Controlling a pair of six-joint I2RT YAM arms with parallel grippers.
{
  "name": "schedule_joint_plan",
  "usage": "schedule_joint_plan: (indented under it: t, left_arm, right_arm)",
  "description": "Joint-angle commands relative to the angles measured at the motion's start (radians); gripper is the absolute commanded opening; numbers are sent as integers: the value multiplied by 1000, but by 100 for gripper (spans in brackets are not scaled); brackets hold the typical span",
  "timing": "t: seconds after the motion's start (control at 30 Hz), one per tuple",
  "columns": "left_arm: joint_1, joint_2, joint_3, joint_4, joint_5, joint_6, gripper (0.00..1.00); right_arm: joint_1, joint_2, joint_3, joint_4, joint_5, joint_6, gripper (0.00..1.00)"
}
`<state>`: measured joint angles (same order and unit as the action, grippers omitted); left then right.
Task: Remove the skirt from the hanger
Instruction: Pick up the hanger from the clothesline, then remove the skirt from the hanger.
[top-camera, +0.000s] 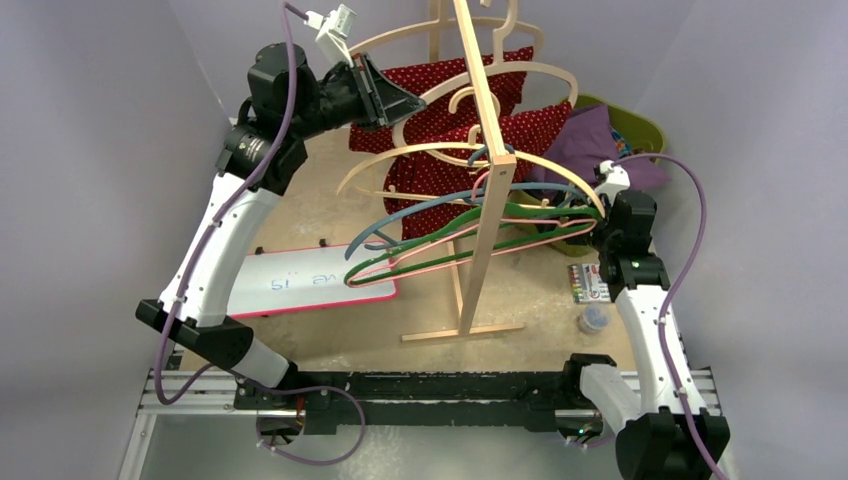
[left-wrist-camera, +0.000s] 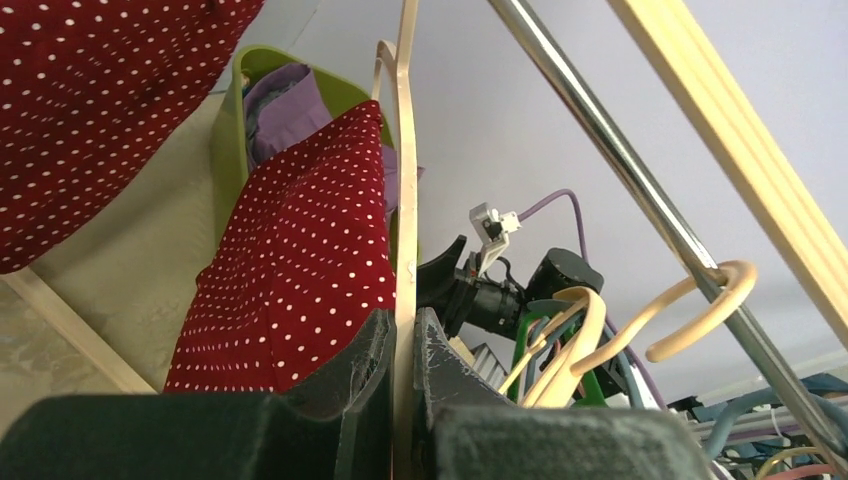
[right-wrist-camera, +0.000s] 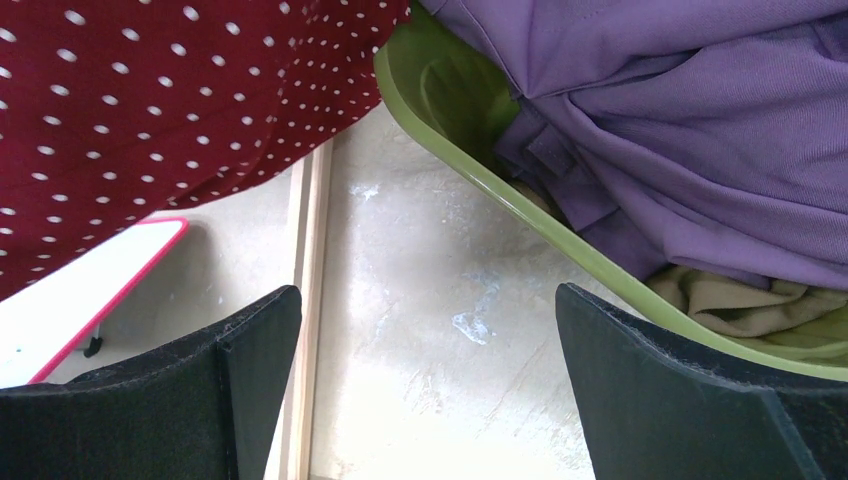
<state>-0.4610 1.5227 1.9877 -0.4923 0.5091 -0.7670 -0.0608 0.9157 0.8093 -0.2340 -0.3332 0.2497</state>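
Left tool (left-wrist-camera: 403, 328), pinched shut on the wooden hanger (left-wrist-camera: 405, 150), should hold it steady at the far left while the right tool (right-wrist-camera: 428, 300), wide open and empty, takes the red dotted skirt (left-wrist-camera: 300, 260) hanging at the far centre and slides it off.

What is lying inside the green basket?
A purple cloth fills most of the basket, with a beige cloth below it near the rim. The basket's bottom, and anything lying deeper, is covered by these cloths.
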Motion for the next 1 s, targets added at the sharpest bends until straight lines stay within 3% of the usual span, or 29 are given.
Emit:
schedule_joint_plan:
  t: [0.0,0.13,0.33,0.5,0.63,0.97]
  left_arm:
    - [12,-32,-13,100,-17,44,0]
    - [56,-39,-63,116,4,42,0]
    - [77,-107,-239,273,12,-55,0]
    - [76,-154,-326,287,-66,-106,0]
    - [76,-210,-417,362,-111,-169,0]
    - [76,-242,-449,349,-132,-161,0]
  right_arm:
    - [-2,-29,0,33,-16,-3,98]
    - [-3,-28,0,25,-55,7,98]
    - [-4,-31,-32,135,-169,180,98]
    - [-4,41,-98,399,-374,248,99]
    - [8,154,-174,685,-530,417,99]
    - [273,333,-263,1112,-466,631,99]
